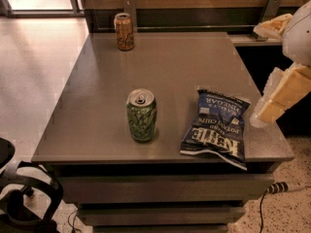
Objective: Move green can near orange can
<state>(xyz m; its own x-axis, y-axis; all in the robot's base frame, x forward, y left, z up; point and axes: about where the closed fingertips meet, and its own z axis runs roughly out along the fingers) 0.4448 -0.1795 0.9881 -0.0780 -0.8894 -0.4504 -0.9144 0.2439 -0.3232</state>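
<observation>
Approach stage: the tool hangs at 3 o'clock beside the desk, open and empty. Next, grasp the green can and carry it toward the orange can at 12 o'clock.

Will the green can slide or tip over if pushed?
The green can stands upright, tall on a narrow base, so a high push may tip it; a low push likely slides it on the smooth table. Tipped, its round body would probably roll. The gripper hangs at the table's right edge, apart from it.
</observation>
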